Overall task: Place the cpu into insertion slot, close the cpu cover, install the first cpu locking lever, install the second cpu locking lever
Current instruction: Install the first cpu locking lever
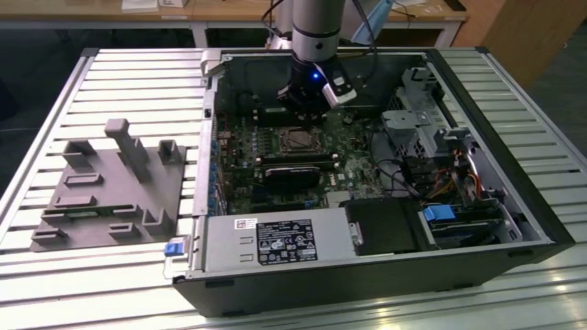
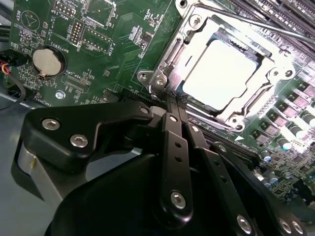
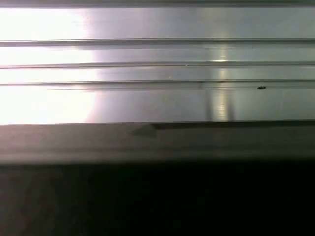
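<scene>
CPU [image 2: 224, 73] lies seated in the insertion slot [image 2: 173, 58] with the cpu cover [image 2: 266, 81] closed around it. End effector [image 2: 173, 110], fingers pinched narrow and empty, sits at the socket's corner; judging by this, lever work is in hand, calling for a precise hooking push.

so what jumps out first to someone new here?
The open computer case on the slatted metal table, with the arm's gripper down inside it above the motherboard. In the second wrist view, the bright silver cpu sits in its socket under the cpu cover, the gripper's fingers shut beside it.
</scene>
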You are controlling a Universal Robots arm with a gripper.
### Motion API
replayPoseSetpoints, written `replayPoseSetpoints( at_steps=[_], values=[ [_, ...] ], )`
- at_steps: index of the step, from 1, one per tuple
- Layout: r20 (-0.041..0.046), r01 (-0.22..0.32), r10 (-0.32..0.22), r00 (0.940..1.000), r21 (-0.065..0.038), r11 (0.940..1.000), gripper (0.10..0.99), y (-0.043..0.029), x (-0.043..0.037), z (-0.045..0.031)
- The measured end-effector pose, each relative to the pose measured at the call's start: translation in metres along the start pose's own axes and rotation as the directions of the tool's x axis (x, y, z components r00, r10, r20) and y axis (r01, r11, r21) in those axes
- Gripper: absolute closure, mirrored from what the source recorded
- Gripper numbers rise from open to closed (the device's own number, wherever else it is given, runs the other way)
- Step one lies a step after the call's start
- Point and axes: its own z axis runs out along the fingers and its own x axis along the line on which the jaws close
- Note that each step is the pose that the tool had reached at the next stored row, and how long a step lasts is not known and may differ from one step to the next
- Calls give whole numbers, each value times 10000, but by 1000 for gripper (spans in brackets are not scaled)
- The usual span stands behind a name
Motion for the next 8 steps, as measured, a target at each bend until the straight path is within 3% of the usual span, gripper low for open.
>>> replayPoseSetpoints(
  at_steps=[8],
  values=[
    [0, 0, 0, 10000, 1, 10000, 969, 2, -2, -93]
  ],
)
